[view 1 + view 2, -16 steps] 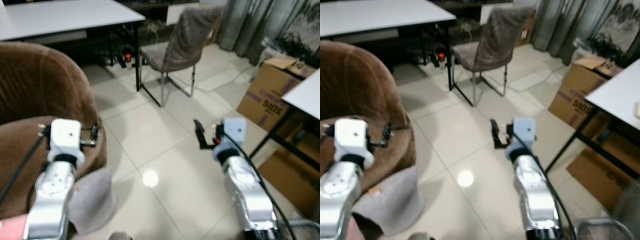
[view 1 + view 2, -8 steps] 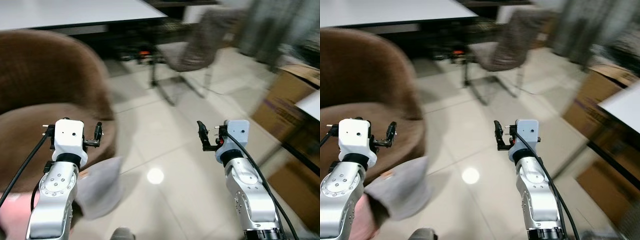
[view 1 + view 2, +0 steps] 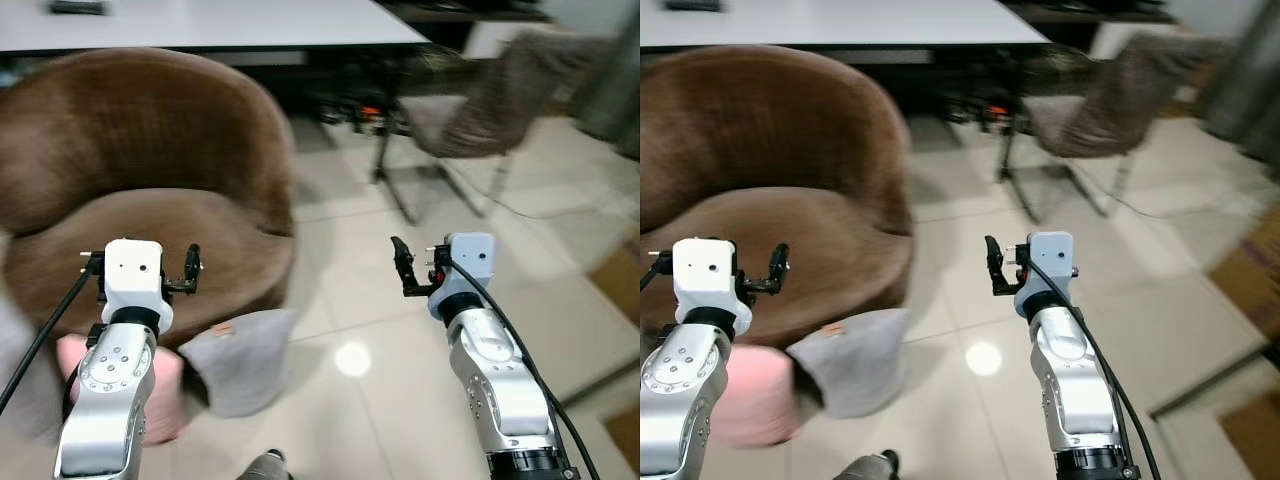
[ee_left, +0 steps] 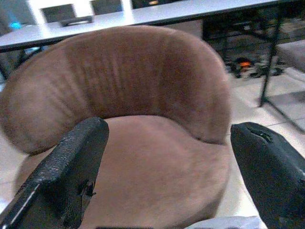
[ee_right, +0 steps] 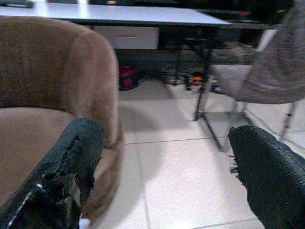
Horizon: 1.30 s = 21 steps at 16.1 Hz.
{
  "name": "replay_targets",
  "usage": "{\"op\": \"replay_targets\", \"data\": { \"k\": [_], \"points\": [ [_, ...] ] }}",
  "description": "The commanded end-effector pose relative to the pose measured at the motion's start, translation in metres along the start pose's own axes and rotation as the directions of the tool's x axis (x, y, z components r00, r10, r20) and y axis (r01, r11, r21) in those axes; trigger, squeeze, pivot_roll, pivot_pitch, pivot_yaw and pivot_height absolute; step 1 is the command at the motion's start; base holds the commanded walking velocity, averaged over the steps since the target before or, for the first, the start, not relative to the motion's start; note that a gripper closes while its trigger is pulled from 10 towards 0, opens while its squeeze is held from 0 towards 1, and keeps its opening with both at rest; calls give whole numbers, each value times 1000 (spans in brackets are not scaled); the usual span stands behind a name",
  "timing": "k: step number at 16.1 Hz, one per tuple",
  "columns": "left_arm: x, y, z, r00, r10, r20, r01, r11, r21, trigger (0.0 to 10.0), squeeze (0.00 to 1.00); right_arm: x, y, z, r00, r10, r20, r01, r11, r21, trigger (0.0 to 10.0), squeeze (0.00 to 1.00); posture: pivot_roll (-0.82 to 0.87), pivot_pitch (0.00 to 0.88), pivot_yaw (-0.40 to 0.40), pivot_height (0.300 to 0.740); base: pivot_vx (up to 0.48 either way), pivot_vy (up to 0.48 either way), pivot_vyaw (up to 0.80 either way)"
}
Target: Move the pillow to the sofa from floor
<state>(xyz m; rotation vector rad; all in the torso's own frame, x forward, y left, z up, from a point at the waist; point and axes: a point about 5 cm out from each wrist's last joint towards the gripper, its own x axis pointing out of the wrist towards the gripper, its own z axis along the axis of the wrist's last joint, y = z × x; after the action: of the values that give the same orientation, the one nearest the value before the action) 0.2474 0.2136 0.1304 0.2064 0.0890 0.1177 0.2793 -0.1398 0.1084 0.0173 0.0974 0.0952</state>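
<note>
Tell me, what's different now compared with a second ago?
Mostly the camera: the robot has turned to its left, so the brown sofa now sits in front and the chair has slid to the side. A pink pillow has come into view beside the grey pillow on the floor. The left gripper and right gripper stay raised, open and empty.

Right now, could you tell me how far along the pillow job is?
Nothing looks done: the grey pillow lies on the tiled floor against the brown sofa. Both the left tool and right tool are open, holding nothing. Grasping, lifting and placing remain.
</note>
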Motion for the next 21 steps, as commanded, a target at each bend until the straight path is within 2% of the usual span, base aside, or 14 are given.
{"op": "replay_targets", "data": {
  "k": [1, 4, 12, 15, 16, 21],
  "points": [
    [1, -2, 3, 1000, -5, 9, 5, 1000, 8, 10000, 0, 2, -2, 1, 1000, -6, 6, 6, 1000, -7, 10000, 1000, 141, 0, -72, 740, 0, -311, 800],
    [2, -1, 3, 1000, -3, 9, 2, 1000, 10, 10000, 0, 3, -2, 0, 1000, -4, 7, 4, 1000, -11, 10000, 1000, 140, 0, -71, 740, 0, -480, 800],
    [2, 1, 3, 1000, 11, 9, -12, 1000, 4, 10000, 0, 6, 0, -2, 1000, -3, 10, 4, 1000, -24, 10000, 1000, 147, 0, -73, 740, 0, 0, 800],
    [2, 1, 4, 1000, 8, 18, -8, 1000, 0, 10000, 0, 6, -1, -4, 1000, -15, -11, 15, 1000, -7, 10000, 1000, 144, 0, -72, 740, 0, 0, 0],
    [2, 0, 6, 1000, 2, 31, -2, 1000, -9, 10000, 0, 6, -1, -4, 1000, -19, -13, 19, 1000, -10, 10000, 0, 144, 0, -72, 740, 0, 0, 0],
    [1, 0, 6, 999, -8, 40, 9, 1000, -24, 10000, 0, 7, -4, -5, 998, -51, -29, 50, 999, -17, 10000, 0, 144, 0, -74, 740, 0, 0, 0]
  ]
}}
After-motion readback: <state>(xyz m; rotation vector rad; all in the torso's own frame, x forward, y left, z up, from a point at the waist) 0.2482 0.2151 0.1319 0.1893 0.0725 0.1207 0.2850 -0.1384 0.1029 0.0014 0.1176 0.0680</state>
